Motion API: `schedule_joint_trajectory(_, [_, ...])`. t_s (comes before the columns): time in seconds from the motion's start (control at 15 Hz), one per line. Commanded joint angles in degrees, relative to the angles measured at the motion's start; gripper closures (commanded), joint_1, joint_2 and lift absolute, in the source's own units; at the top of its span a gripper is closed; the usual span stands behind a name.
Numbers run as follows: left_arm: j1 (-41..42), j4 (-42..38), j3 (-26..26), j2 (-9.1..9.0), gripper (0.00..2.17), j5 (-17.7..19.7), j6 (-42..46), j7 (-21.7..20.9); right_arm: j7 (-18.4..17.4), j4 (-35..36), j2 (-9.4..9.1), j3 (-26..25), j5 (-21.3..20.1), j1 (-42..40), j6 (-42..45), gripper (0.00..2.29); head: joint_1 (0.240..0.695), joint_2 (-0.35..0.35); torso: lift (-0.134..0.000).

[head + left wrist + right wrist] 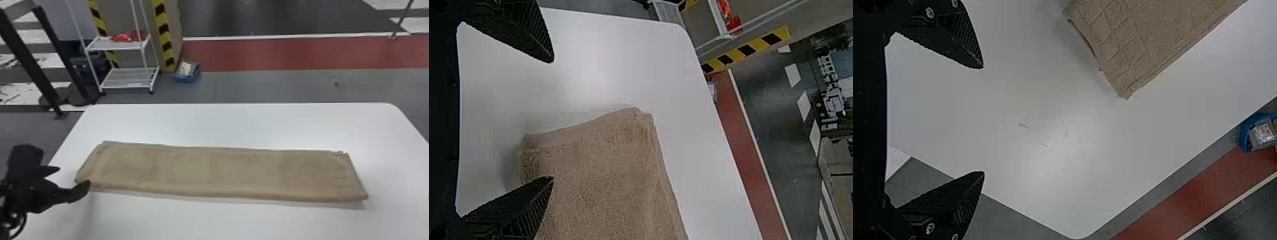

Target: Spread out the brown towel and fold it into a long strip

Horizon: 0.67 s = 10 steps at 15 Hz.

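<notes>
The brown towel (217, 172) lies flat across the white table as a long strip, running left to right. At its left end my left gripper (74, 179) stands open, one fingertip close to the towel's near left corner. In the left wrist view the open left gripper (553, 120) has the towel's end (599, 175) beyond its fingers, with nothing held. My right gripper (984, 120) is open and holds nothing; in the right wrist view the towel's other end (1153, 40) lies some way off from it on the table.
The white table (223, 124) reaches past the towel on all sides. Behind it on the floor stand a white wire shelf (127, 78) with red items, a small blue bin (186, 72) and striped posts. Black stands (48, 76) rise beyond the table's left edge.
</notes>
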<state>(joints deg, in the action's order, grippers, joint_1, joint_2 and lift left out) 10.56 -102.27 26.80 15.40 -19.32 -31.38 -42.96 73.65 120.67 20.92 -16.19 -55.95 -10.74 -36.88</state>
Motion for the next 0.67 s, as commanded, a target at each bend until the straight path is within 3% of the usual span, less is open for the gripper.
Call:
schedule_joint_trajectory(0.0, [3.8, -7.8, 3.1, -2.65, 0.04, 1.7, -0.2, 0.1, -1.3, 0.1, -0.53, -0.3, 1.7, 0.7, -2.1, 0.13, 0.695, 0.065, -0.123])
schedule_joint_trajectory(0.07, [4.4, -10.9, 5.8, -4.59, 0.04, 4.5, -0.4, -0.5, -3.3, 1.0, -1.41, -1.0, 5.0, 1.2, -6.9, 0.13, 0.695, 0.060, -0.123])
schedule_joint_trajectory(0.27, [6.1, -18.2, 9.1, -9.07, 0.04, 11.3, -3.7, -2.2, -8.1, 5.2, -7.56, -3.8, 14.7, 2.7, -15.1, 0.12, 0.695, 0.049, -0.123])
schedule_joint_trajectory(0.4, [6.4, -20.5, 8.9, -13.38, 0.04, 14.7, -4.4, -0.7, -13.7, 9.3, -13.01, -4.5, 20.6, 2.9, -21.1, 0.12, 0.695, 0.050, -0.123])
schedule_joint_trajectory(0.47, [6.4, -20.4, 8.2, -15.40, 0.05, 16.4, -4.4, 1.0, -17.2, 11.3, -16.79, -4.3, 22.2, 2.6, -22.1, 0.12, 0.695, 0.049, -0.123])
schedule_joint_trajectory(0.53, [6.5, -19.8, 7.7, -15.55, 0.05, 18.4, -4.3, 3.0, -20.7, 12.0, -19.87, -3.9, 23.7, 1.4, -22.0, 0.12, 0.695, 0.047, -0.123])
schedule_joint_trajectory(0.6, [6.8, -18.8, 6.7, -15.55, 0.06, 20.7, -3.4, 6.2, -24.6, 12.6, -20.97, -3.0, 26.1, -0.2, -22.0, 0.12, 0.695, 0.050, -0.123])
